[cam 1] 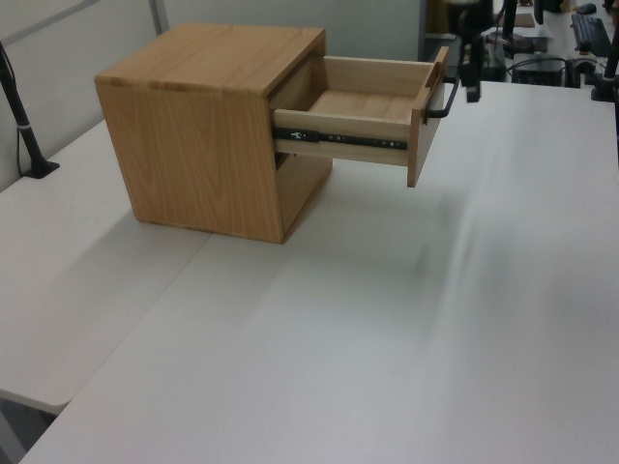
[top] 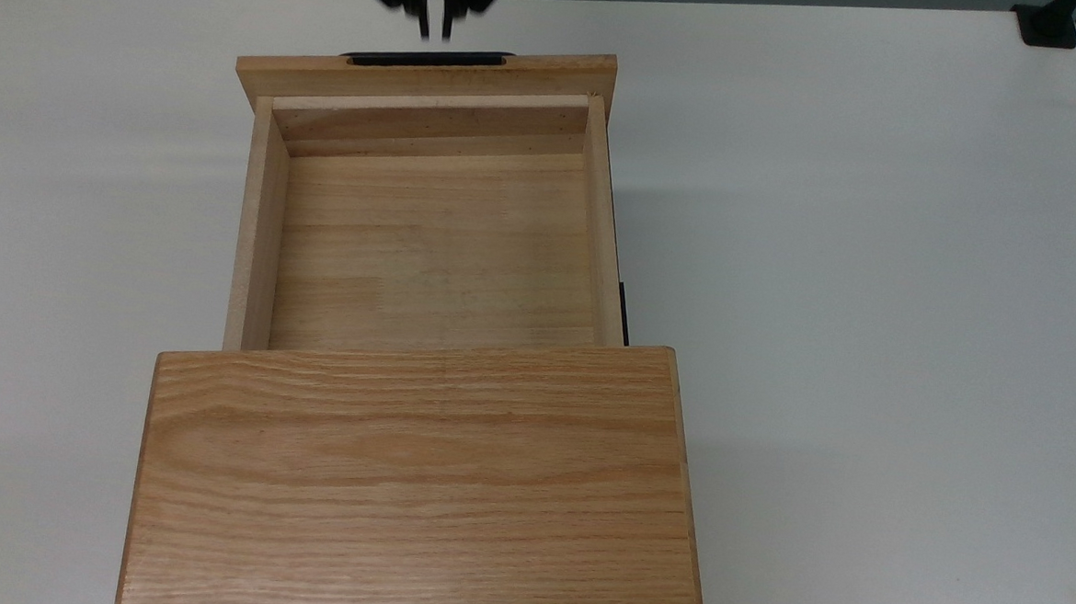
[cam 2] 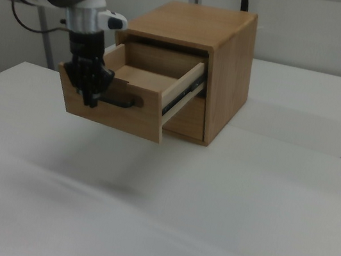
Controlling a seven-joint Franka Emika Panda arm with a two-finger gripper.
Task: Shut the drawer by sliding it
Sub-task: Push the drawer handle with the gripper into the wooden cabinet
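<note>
The drawer (top: 431, 241) is a light wooden tray pulled far out of the oak cabinet (top: 418, 480); it is empty. Its wide front panel carries a thin black bar handle (top: 426, 59). My gripper (top: 434, 28) hangs just beyond the handle at the top view's upper edge, fingers pointing down and close together, holding nothing. In the right view the gripper (cam 2: 90, 99) is in front of the drawer (cam 2: 130, 118) panel, beside the handle (cam 2: 124, 102). In the left view the gripper (cam 1: 471, 89) sits just past the handle (cam 1: 447, 101), off the drawer (cam 1: 372, 101).
The cabinet (cam 1: 203, 164) stands on a white table (top: 871, 264) with wide bare surface on both sides. A black clamp (top: 1050, 25) sits at the top view's upper right corner. A black post (cam 1: 21, 126) rises at the left view's left edge.
</note>
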